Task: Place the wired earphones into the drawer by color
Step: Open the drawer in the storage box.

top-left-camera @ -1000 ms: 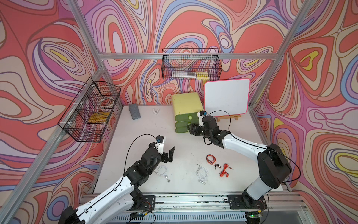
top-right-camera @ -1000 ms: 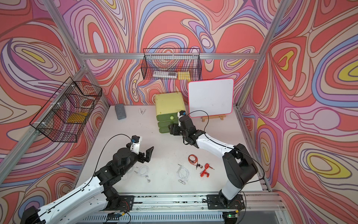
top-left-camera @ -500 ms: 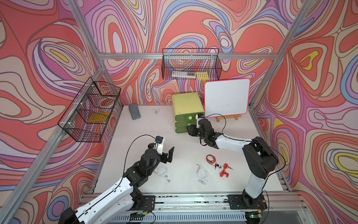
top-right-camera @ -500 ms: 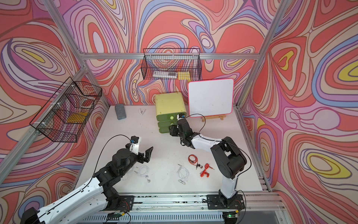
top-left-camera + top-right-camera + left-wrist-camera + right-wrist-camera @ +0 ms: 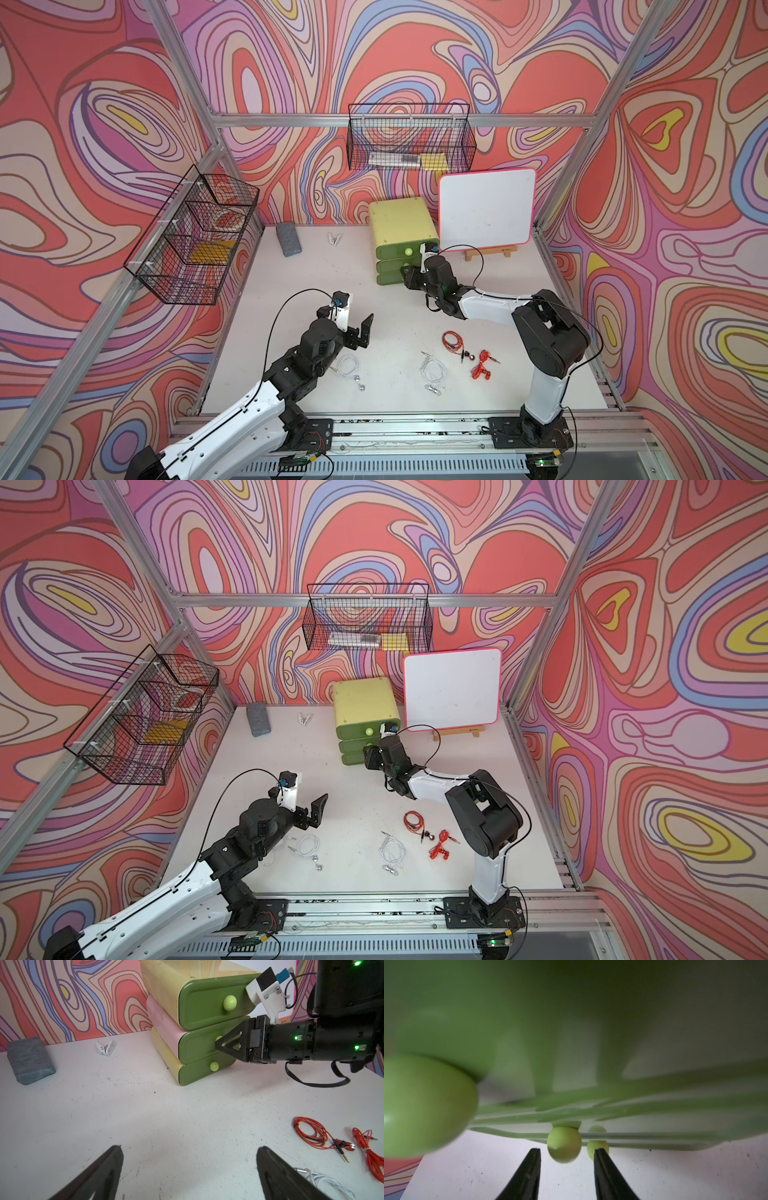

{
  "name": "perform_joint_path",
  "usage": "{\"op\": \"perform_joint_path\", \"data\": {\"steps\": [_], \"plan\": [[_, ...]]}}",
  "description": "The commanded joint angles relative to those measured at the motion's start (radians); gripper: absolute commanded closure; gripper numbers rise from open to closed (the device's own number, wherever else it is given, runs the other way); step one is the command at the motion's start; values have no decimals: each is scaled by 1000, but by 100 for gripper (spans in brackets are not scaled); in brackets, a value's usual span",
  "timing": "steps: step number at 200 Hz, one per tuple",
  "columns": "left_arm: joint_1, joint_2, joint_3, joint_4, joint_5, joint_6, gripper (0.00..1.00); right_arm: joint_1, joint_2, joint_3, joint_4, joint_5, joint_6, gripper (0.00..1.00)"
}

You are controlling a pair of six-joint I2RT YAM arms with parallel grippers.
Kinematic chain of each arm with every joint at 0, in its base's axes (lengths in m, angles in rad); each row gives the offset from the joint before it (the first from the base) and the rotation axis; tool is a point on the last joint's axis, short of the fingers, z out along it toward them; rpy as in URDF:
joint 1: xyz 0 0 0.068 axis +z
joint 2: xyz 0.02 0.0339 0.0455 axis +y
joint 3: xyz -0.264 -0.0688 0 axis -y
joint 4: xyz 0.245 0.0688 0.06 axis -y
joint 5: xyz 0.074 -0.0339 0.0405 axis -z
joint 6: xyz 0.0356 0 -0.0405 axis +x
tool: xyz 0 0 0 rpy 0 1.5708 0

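The right claw [image 5: 567, 1150] has dropped to the middle drawer knob [image 5: 564, 1144], jaws narrowing beside it, not yet gripping (closing comes first); left claw [image 5: 190, 1148] gapes empty; wired earphones [image 5: 480, 369] lie untouched near the table's [image 5: 395, 299] front edge.

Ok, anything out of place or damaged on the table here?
Nothing spilled or broken. The drawer unit stands upright, its three drawers shut; in the left wrist view its middle tier has a pink side, the others yellow. A white clip and a grey block lie loose near the back wall.
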Motion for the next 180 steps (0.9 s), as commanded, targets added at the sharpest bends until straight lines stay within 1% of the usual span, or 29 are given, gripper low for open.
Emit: {"op": "perform_joint_path", "data": {"steps": [1, 39, 82, 102, 114, 133, 154, 176, 180], "plan": [[5, -11, -10, 18, -11, 6, 1, -4, 18, -18, 65, 36, 11, 58], [6, -11, -10, 17, -11, 7, 1, -5, 35, -13, 95, 44, 9, 66], [5, -18, -12, 18, -13, 7, 1, -4, 43, -13, 103, 46, 10, 68], [6, -18, -13, 22, -12, 7, 1, -5, 42, -17, 108, 48, 10, 75], [6, -15, -11, 25, -11, 5, 1, -5, 41, -19, 112, 49, 9, 76], [6, -3, -2, 22, -44, -11, 1, -5, 37, -21, 115, 43, 13, 77], [6, 31, 43, -1, -78, -36, 1, -5, 26, -26, 106, 41, 17, 78], [6, 88, 91, -3, -61, -54, 1, -5, 13, -29, 91, 37, 16, 78], [6, 102, 131, -4, -55, -57, 1, -4, 10, -30, 87, 38, 16, 78]]}}
